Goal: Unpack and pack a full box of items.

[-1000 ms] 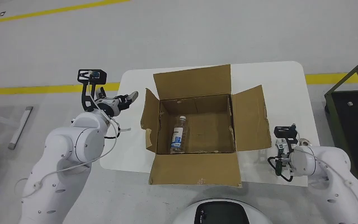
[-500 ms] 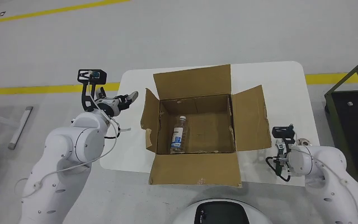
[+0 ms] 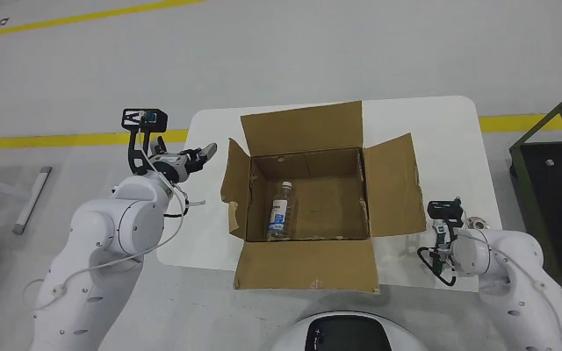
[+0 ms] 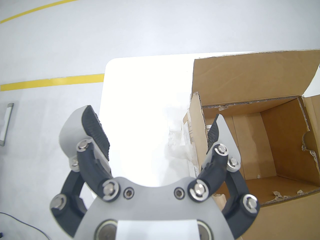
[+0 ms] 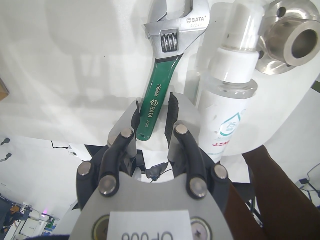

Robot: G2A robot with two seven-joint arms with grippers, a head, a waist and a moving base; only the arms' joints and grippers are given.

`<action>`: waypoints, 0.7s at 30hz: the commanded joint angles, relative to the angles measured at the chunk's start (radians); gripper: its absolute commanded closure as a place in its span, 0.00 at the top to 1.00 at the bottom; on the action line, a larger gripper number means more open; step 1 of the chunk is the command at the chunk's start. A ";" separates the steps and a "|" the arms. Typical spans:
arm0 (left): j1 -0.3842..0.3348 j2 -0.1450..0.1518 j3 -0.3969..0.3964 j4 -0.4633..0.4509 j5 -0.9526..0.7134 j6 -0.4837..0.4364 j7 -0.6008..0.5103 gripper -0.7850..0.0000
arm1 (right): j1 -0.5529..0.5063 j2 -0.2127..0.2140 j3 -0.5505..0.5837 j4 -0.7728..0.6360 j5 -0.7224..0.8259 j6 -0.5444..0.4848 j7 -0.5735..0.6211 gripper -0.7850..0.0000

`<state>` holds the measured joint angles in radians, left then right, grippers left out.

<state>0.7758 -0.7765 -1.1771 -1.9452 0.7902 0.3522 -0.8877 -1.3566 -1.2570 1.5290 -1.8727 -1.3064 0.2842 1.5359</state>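
One bottle [image 3: 279, 211] in the box [image 3: 307, 263]; R gripper [image 5: 153, 107] straddles the wrench [image 5: 175, 38] handle, unclamped (prob. to pack it); L gripper [image 4: 152, 113] hangs open by the box.

adjustable wrench [image 5: 160, 86]: stamped maker's mark and number on head, white size print down green handle | spray bottle [image 5: 225, 111]: teal drop logo, red lettering, partly hidden
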 commanded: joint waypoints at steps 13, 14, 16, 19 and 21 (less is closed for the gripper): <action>0.000 0.000 0.000 0.000 0.000 0.000 0.000 1.00 | 0.014 0.013 -0.035 0.003 0.040 -0.027 0.000 0.00; 0.000 0.000 0.000 0.000 0.000 0.000 0.000 1.00 | 0.015 0.015 -0.038 -0.001 0.044 -0.039 0.000 0.00; 0.000 0.000 0.000 0.000 0.000 0.000 0.000 1.00 | 0.017 0.019 -0.045 -0.009 0.051 -0.062 0.000 0.00; 0.000 0.000 0.000 0.000 0.000 0.000 0.000 1.00 | 0.017 0.026 -0.053 -0.026 0.047 -0.103 0.000 0.00; 0.000 0.000 0.000 0.000 0.000 0.000 0.000 1.00 | 0.017 0.031 -0.060 -0.036 0.042 -0.139 0.000 0.00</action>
<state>0.7758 -0.7765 -1.1771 -1.9452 0.7902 0.3522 -0.8877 -1.3393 -1.2279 1.4726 -1.9042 -1.2623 0.1641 1.5359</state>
